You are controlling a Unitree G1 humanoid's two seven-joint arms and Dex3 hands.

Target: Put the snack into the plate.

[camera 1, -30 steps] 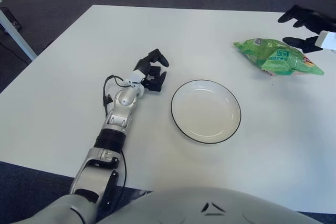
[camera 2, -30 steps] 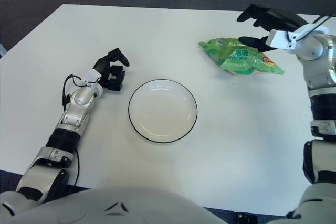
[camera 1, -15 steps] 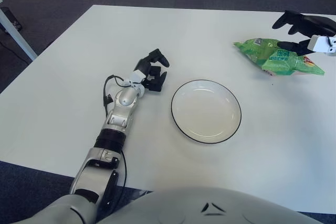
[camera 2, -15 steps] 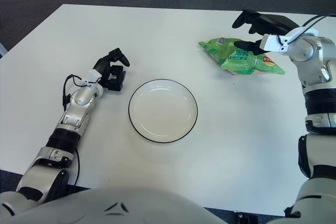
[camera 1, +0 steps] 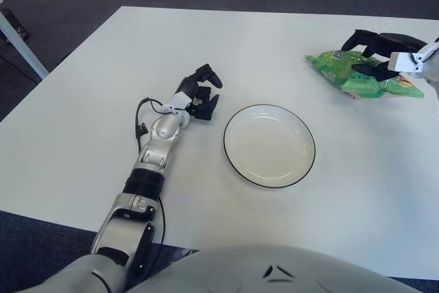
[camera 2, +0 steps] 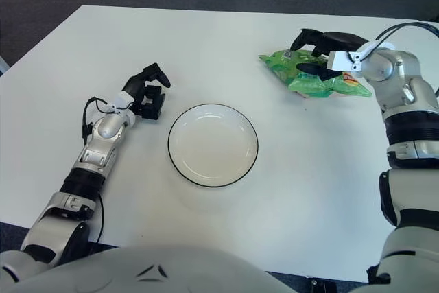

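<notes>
Right eye view shows our right hand [camera 2: 321, 49] over the crinkled green plastic snack bag [camera 2: 310, 75], which lies on the white desk [camera 2: 226, 39] toward its far right, well apart from the round white plate with a thin black rim [camera 2: 213, 145]. Our black fingers [camera 2: 307, 34] spread across the bag's top; we cannot tell whether they grip it. Our left hand [camera 2: 145, 94], loosely curled and holding nothing, shows just left of the plate.
</notes>
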